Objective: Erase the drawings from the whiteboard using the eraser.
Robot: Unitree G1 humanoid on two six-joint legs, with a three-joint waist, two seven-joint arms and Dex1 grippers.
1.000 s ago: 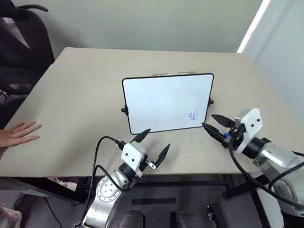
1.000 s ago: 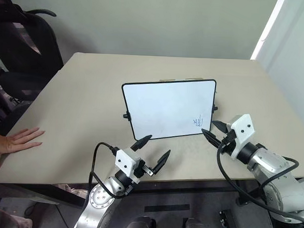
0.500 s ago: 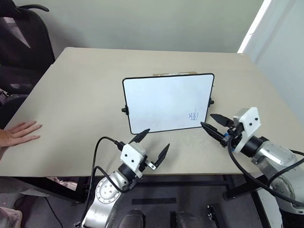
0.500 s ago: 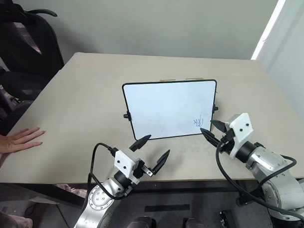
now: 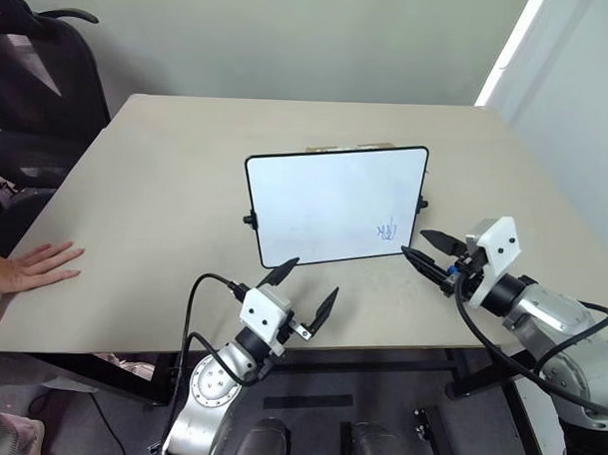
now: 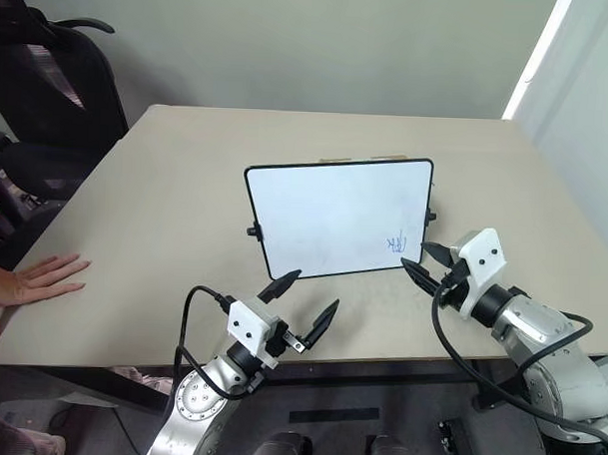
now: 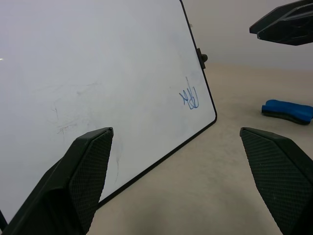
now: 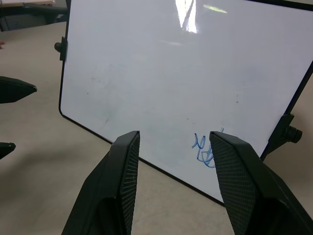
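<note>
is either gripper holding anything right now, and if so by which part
Nothing is held. The left gripper and right gripper are both open and empty; the eraser lies on the table.

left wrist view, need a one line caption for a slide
Open left pincer faces the propped whiteboard with its blue drawings; the eraser lies on the table beyond.

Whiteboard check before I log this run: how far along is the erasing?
Nothing erased: the blue drawings remain on the whiteboard. Both end effectors, left and right, are open and empty. The eraser lies on the table, ungrasped. Left: grasp it, wipe.
</note>
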